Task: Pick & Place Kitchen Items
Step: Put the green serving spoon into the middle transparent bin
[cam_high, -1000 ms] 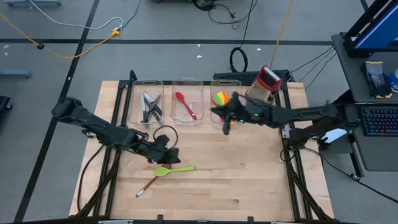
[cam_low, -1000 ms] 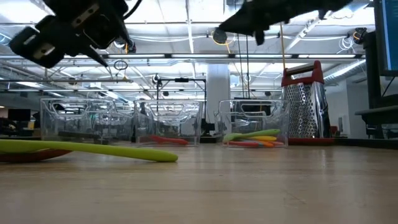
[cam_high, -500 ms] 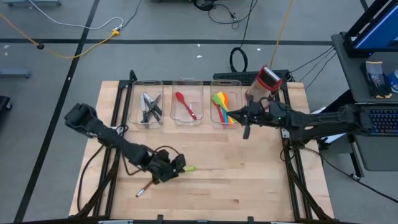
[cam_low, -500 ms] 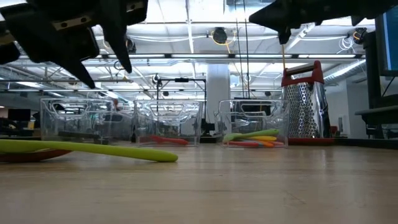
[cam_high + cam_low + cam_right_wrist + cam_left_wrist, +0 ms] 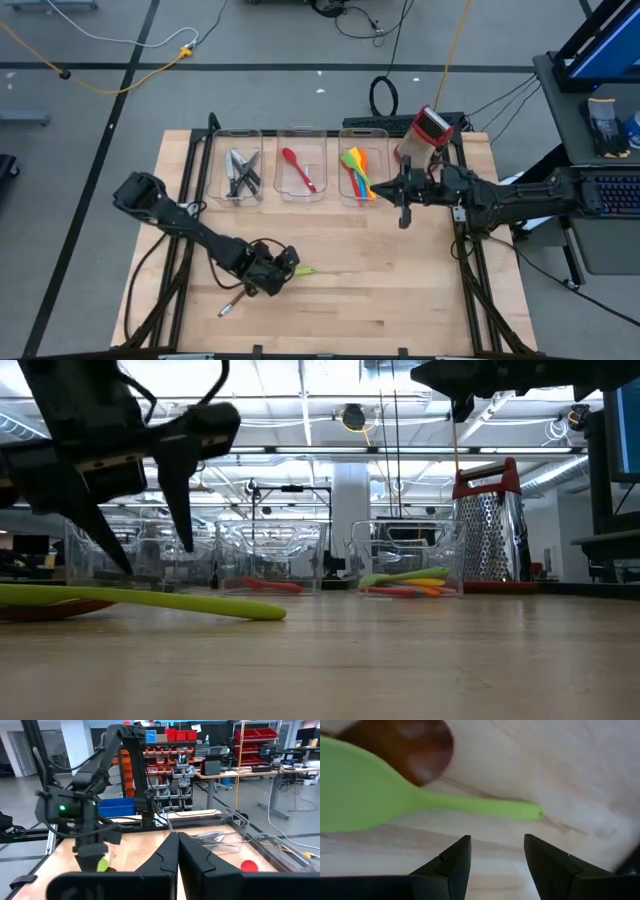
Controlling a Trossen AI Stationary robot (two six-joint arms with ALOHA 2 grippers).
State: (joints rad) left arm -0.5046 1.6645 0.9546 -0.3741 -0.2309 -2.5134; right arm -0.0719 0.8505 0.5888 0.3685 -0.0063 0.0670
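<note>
left tool (image 5: pixel 272 276) hangs spread open over the green spatula (image 5: pixel 395 802), lower left; right tool (image 5: pixel 403 208) pressed together, empty, right of centre.

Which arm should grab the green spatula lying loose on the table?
Left. The left gripper is open right over the green spatula, while the right gripper, shut, sits away beside the bins.

Bright ceiling strip lights flare at 12 o'clock in the low view, silhouetting both arms; up close, the green spatula (image 5: pixel 395 800) blurs above a soft, evenly lit desk (image 5: pixel 400 270).
</note>
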